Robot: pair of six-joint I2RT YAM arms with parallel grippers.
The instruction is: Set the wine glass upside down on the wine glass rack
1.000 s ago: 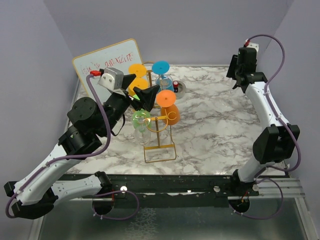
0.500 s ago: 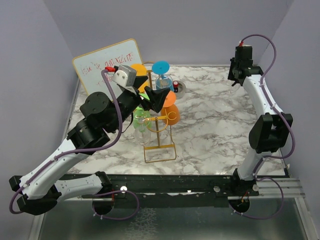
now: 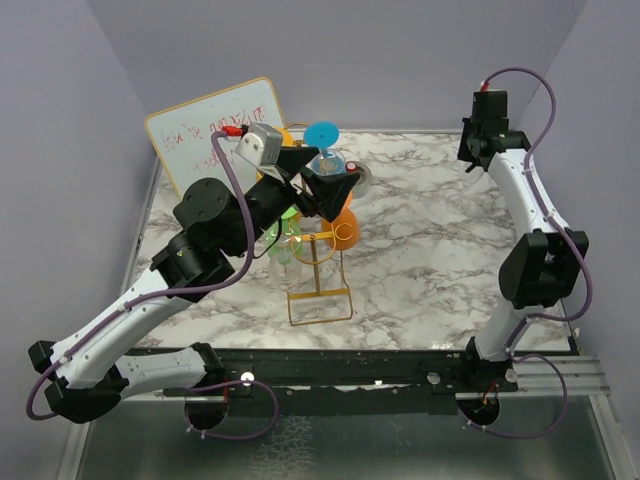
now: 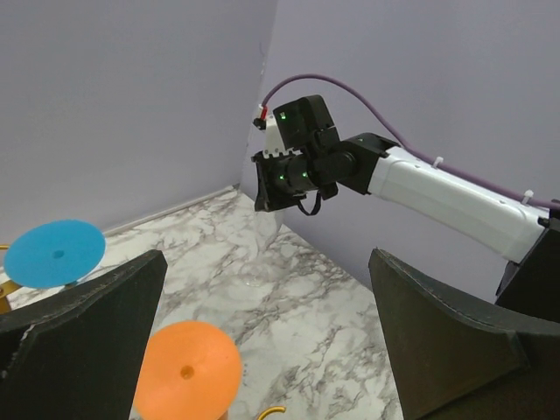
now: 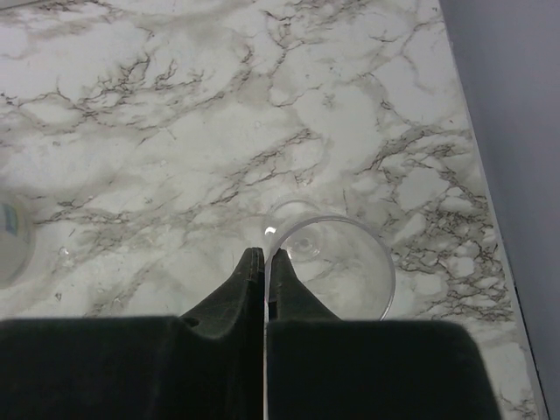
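My left gripper (image 3: 318,175) has swung further right over the wine glass rack (image 3: 312,262), fingers wide apart, empty. The right gripper (image 5: 263,254) barely moved and is pinched on the clear wine glass (image 5: 337,262).

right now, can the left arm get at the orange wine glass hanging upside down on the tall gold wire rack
Probably yes: the open left gripper hovers just above the orange wine glass on the gold wire rack, with nothing between them.
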